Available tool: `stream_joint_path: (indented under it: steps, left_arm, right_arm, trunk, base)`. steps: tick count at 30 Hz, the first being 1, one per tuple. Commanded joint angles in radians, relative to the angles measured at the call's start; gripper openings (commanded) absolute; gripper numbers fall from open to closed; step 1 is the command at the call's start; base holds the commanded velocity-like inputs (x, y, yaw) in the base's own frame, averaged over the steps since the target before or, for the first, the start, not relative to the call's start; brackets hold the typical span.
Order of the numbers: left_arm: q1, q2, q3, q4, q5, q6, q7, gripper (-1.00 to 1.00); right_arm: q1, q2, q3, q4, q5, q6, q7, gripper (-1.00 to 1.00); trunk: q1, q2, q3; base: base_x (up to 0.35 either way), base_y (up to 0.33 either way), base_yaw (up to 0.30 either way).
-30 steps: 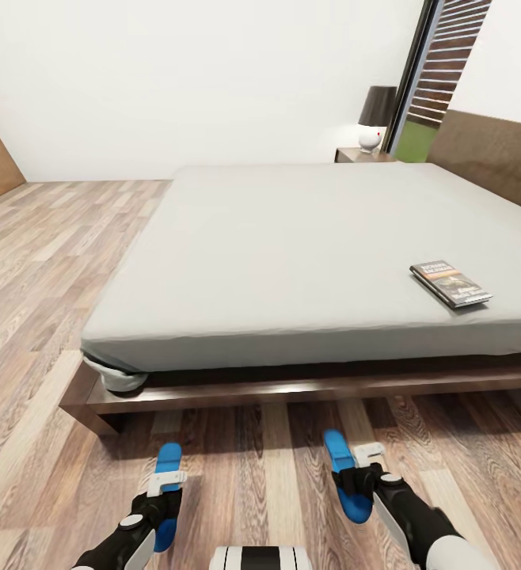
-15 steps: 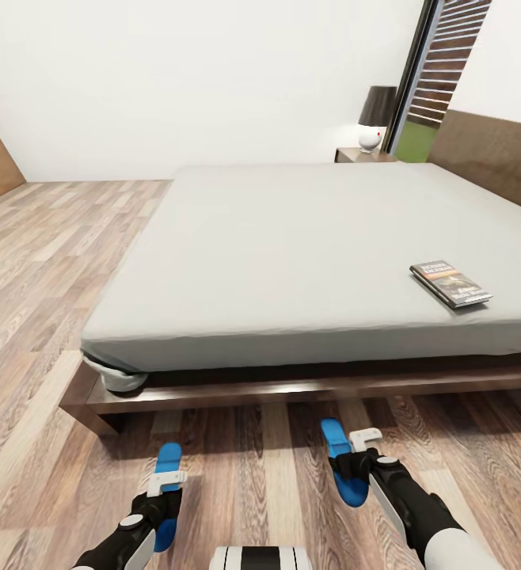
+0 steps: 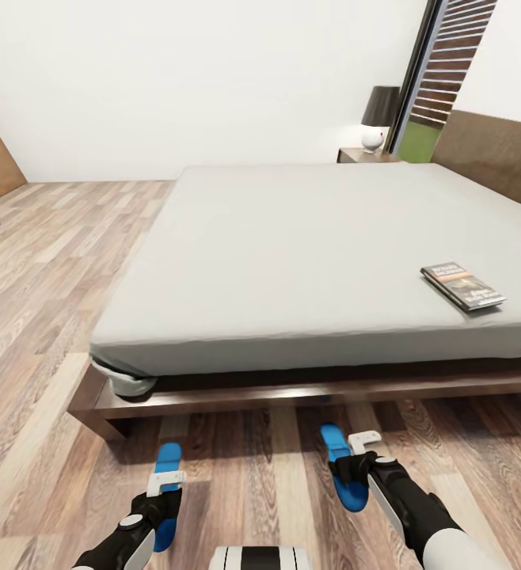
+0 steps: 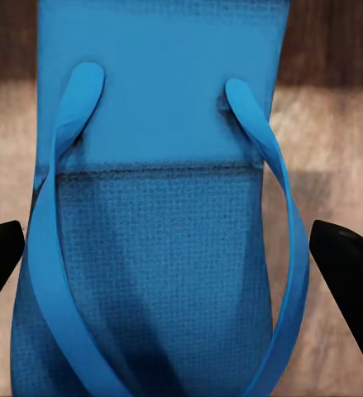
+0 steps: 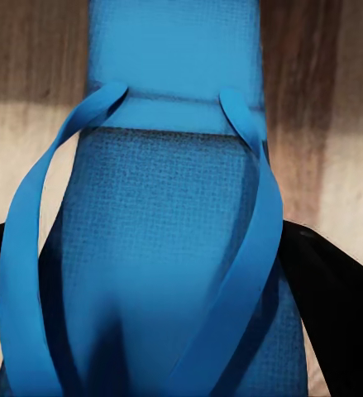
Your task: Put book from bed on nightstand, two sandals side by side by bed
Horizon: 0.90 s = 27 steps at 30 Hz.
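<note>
Two bright blue flat sandals show near the bottom of the head view, one at the left (image 3: 166, 495) and one at the right (image 3: 342, 467), each between the black fingers of one of the two hands. One small dark paperback book with an orange band (image 3: 462, 286) lies on the one large grey-mattressed bed with a dark wooden frame (image 3: 292, 237). At the far side stand one dark brown wooden nightstand (image 3: 363, 156) and one white-based lamp with a dark shade (image 3: 378, 117).

Home bedroom, big low bed (image 3: 308, 237) with grey mattress, wood-plank floor (image 3: 47, 269), lamp (image 3: 378, 115) on nightstand (image 3: 355, 156), white walls
</note>
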State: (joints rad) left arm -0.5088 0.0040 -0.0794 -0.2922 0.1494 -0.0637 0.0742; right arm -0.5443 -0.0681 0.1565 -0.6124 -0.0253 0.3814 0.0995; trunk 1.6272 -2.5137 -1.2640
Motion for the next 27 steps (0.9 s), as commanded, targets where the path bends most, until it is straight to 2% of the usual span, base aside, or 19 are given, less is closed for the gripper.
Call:
stream_joint_path:
  steps: [1,17,27]
  left_arm:
    - [-0.001,0.001,-0.008,0.001,0.01,-0.004,0.006,-1.0]
    - [-0.001,0.001,-0.009,0.001,0.01,-0.004,0.006,-1.0]
    - [0.0,0.0,-0.01,0.001,0.01,-0.015,0.006,-1.0]
  right_arm:
    - [0.0,-0.001,0.004,-0.002,-0.002,0.008,0.0,-1.0]
    - [0.0,0.001,0.005,0.0,-0.002,0.013,0.0,-1.0]
    - [0.0,0.001,0.005,0.0,-0.001,0.013,0.0,-1.0]
  trunk:
    - [0.0,0.0,-0.001]
    - [0.0,0.0,-0.001]
    - [0.0,0.0,-0.001]
  base:
    - [-0.029,0.049,0.0]
    - [-0.006,0.081,0.0]
    - [0.063,0.034,0.0]
